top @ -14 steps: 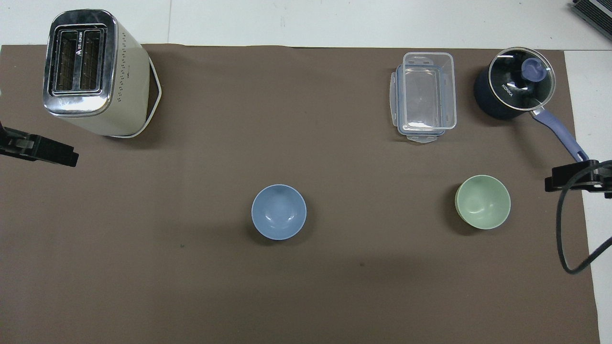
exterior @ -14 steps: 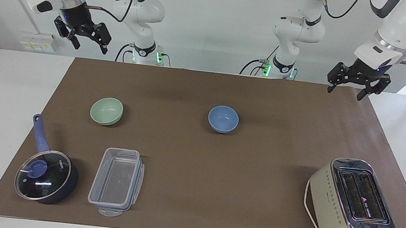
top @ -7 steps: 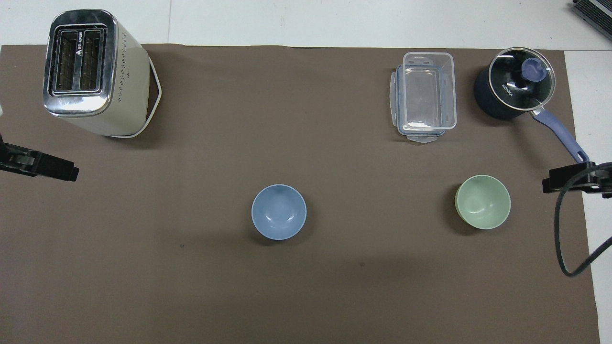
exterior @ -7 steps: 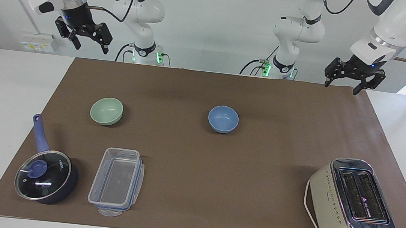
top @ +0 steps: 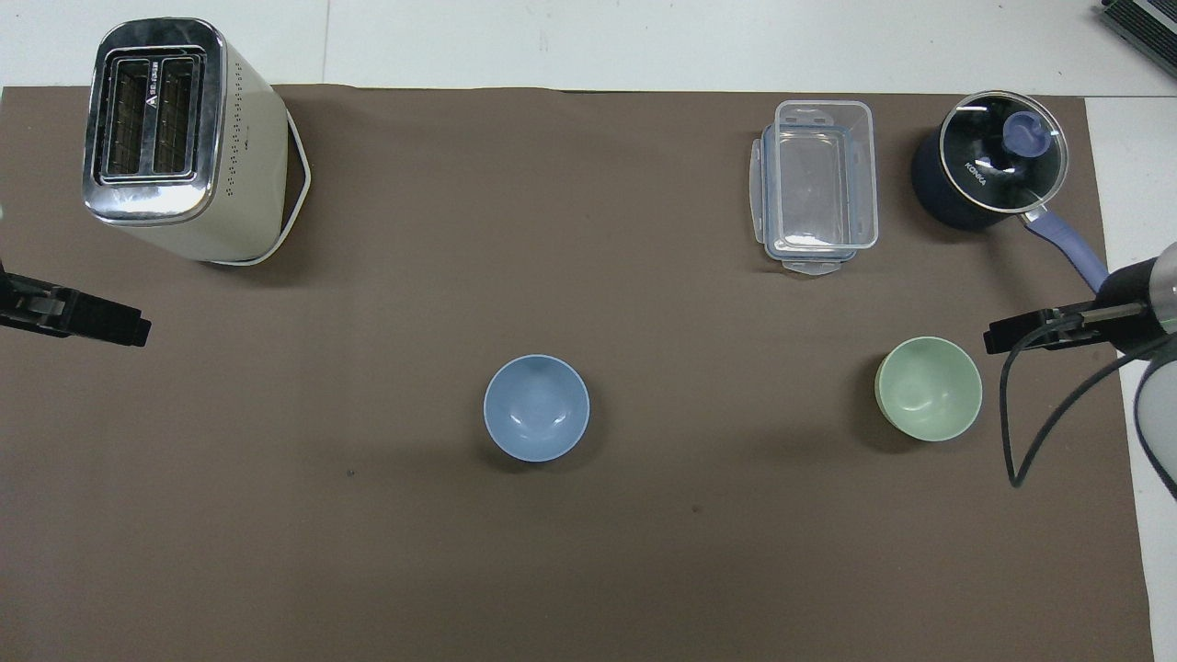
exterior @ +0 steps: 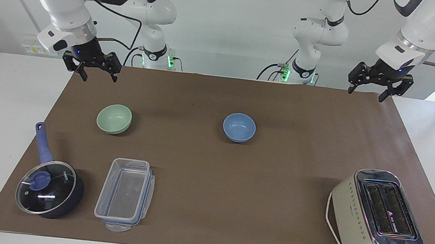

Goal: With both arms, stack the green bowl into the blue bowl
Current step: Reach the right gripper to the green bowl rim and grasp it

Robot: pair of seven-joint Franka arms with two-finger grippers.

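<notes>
Approach step, nothing held. Right gripper (exterior: 95, 71) jaws wide, raised near green bowl (exterior: 114, 118), toward right arm's end of table. Left gripper (exterior: 367, 90) jaws wide, waiting. Blue bowl (exterior: 239, 127) mid-table, well apart. Next, probably: descend onto green rim.

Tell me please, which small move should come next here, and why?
Probably the right hand should come down over the green bowl and take its rim. That hand is open, empty, and up in the air close to the bowl, which sits alone on the mat at the right arm's end. The blue bowl is empty and untouched; the left hand waits open, away from both bowls.
</notes>
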